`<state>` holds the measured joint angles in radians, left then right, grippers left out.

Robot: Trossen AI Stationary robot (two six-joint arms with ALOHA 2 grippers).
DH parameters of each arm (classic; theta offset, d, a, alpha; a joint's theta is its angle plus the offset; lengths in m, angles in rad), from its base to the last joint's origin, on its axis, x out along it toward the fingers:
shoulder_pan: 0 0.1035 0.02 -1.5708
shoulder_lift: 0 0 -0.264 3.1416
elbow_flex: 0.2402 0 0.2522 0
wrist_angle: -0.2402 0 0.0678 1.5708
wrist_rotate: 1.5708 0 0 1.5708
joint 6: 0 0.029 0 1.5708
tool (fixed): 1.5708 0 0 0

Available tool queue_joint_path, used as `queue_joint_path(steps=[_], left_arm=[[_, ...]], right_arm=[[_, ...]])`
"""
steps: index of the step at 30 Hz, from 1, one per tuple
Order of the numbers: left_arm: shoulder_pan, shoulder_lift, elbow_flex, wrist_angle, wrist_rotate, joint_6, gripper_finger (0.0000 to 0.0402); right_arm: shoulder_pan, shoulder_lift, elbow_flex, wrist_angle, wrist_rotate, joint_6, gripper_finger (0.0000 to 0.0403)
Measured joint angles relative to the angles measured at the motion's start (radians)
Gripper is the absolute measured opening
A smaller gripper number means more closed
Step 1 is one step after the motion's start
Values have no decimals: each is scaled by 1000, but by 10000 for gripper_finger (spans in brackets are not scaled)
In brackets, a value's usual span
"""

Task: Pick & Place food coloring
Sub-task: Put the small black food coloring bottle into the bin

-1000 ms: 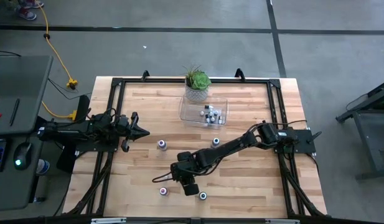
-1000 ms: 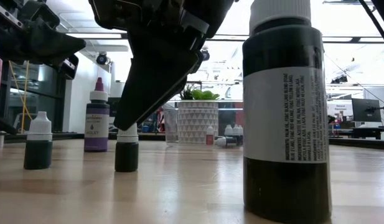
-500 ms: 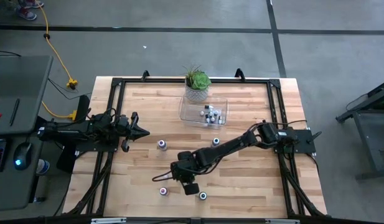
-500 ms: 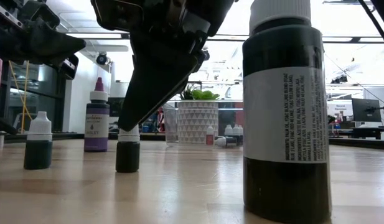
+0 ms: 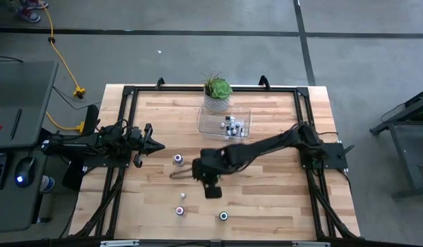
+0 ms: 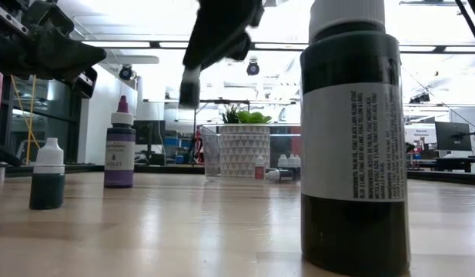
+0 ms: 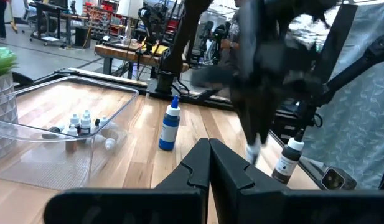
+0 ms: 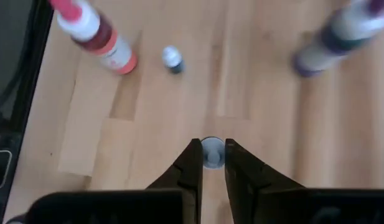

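Observation:
My right gripper (image 5: 195,173) hangs over the middle of the table, shut on a tiny dark food coloring bottle (image 6: 189,89) with a white cap. On the wood stand a purple bottle (image 5: 177,159), a small green one (image 6: 48,181), a red one (image 8: 95,34), a blue one (image 7: 170,127) and a tall black one (image 6: 352,138). More tiny bottles lie in the clear tray (image 5: 206,127). My left gripper (image 5: 158,145) waits shut and level at the left side, touching nothing. My right gripper pinches the tiny bottle's white cap (image 8: 211,154) between its two fingertips (image 8: 193,163). The fingers slant down from the table's right side. The bottle hangs upright below them, lifted clear of the table.
A potted green plant (image 5: 216,92) stands behind the tray at the far edge. A black frame (image 5: 129,96) runs around the tabletop. Bare wood (image 5: 273,199) lies at the near right.
My right gripper has risen and drawn back toward the table's far edge. The tiny bottle, which stood on the wood under the fingers, has gone up with it and now hangs clear of the table.

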<state>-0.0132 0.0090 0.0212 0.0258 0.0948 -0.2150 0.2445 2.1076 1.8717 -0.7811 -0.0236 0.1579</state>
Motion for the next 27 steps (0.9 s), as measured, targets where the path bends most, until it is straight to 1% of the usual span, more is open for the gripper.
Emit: queue_joint_path(steps=[4, 9, 12, 15, 17, 21, 27], left_arm=[[0, 0, 0, 0, 0, 0, 0], [0, 0, 0, 0, 0, 0, 0], [0, 0, 0, 0, 0, 0, 0], [0, 0, 0, 0, 0, 0, 0], [0, 0, 0, 0, 0, 0, 0], [0, 0, 0, 0, 0, 0, 0], [0, 0, 0, 0, 0, 0, 0]], right_arm=[[-64, -80, 0, -55, 39, -26, 35], [-189, -182, 0, -119, 94, -135, 35], [-282, -213, 0, -156, 93, -196, 35], [-370, -218, -1, -203, 93, -244, 35], [-423, -218, -5, -232, 85, -267, 35], [-509, -219, -56, -232, 52, -297, 35], [-567, -218, -179, -173, -36, -311, 35]])
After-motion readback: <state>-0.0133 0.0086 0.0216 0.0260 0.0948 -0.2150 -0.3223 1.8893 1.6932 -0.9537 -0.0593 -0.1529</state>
